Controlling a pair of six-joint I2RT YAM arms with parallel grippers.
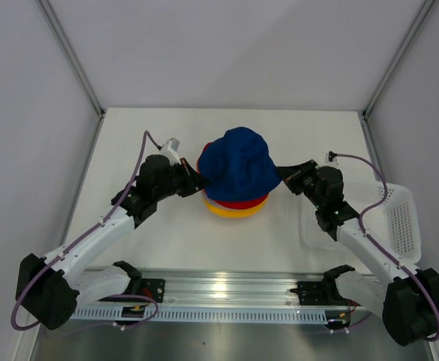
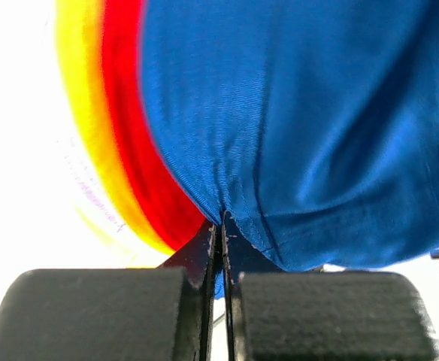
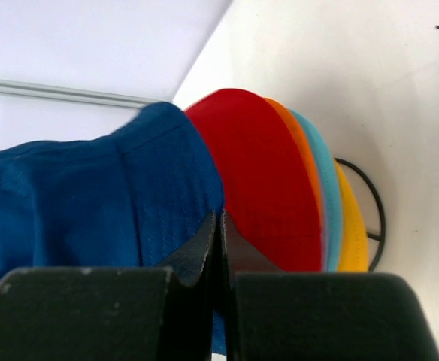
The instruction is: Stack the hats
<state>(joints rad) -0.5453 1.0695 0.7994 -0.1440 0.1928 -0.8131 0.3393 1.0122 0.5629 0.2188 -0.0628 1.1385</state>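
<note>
Fabric of the navy hat (image 1: 238, 162) is pinched at opposite brim edges: left gripper (image 1: 201, 180) clamped on its left side, right gripper (image 1: 283, 174) on its right. It is at frame centre, directly over the red-to-yellow stack (image 1: 234, 209), both arms equally near.

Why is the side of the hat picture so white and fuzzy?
Left wrist view: glare whitens everything beside the yellow hat, blurring its edge; the blue hat looks sharp. Right wrist view: hat colours clear. Top view: evenly lit.
</note>
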